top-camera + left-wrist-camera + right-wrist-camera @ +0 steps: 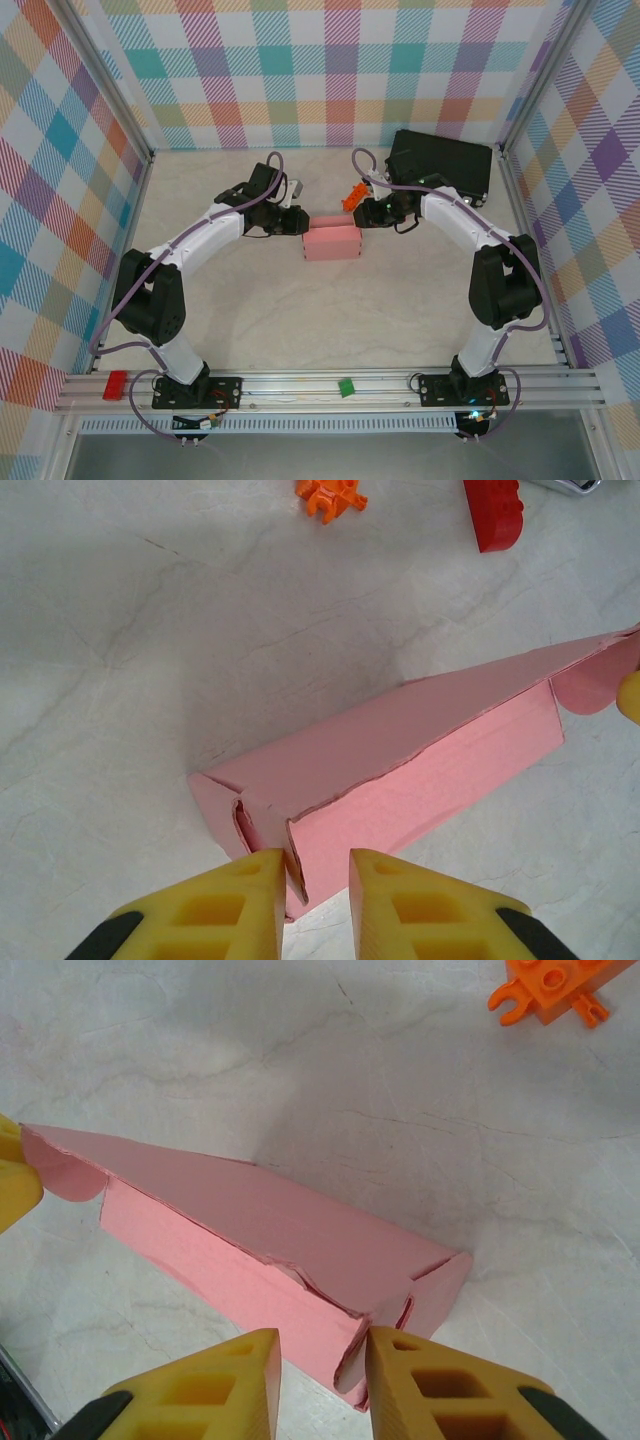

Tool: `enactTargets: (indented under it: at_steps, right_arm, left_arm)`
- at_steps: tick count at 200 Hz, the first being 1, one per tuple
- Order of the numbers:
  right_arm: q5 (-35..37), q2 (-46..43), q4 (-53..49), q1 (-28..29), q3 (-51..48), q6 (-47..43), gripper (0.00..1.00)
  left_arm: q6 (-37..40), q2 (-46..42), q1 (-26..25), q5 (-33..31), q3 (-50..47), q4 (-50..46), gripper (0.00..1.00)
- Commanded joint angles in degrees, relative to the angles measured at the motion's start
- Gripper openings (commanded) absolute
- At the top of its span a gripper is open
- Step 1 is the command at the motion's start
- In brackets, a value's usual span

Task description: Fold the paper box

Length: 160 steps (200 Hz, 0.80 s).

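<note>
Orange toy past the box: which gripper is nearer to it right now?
Right. The right gripper sits at the paper box's right end, with the orange toy just beyond it. The left gripper is at the box's opposite end, farther from the toy.

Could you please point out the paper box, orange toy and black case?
paper box (331, 243), top external view, its large pink face.
orange toy (550, 980), right wrist view, its studded body.
black case (440, 162), top external view, its lid centre.
</note>
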Motion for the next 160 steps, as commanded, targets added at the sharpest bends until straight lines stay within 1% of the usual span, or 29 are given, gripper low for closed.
enactTargets:
  at_steps: [1,106,160]
  right_arm:
    - [-1.1,0.4,0.6,0.7,-0.4,0.2,0.28]
    - [-0.7,0.3,0.7,0.8,-1.0,0.3,0.24]
    - [-1.0,0.1,0.8,0.8,-1.1,0.5,0.23]
  left_arm:
    - [-0.6,0.6,0.5,1.2,0.6,0.9,0.23]
    - [1.2,0.0,0.5,-0.9,0.9,-1.4,0.23]
    - [1.2,-0.5,0.5,-0.9,0.8,-1.5,0.24]
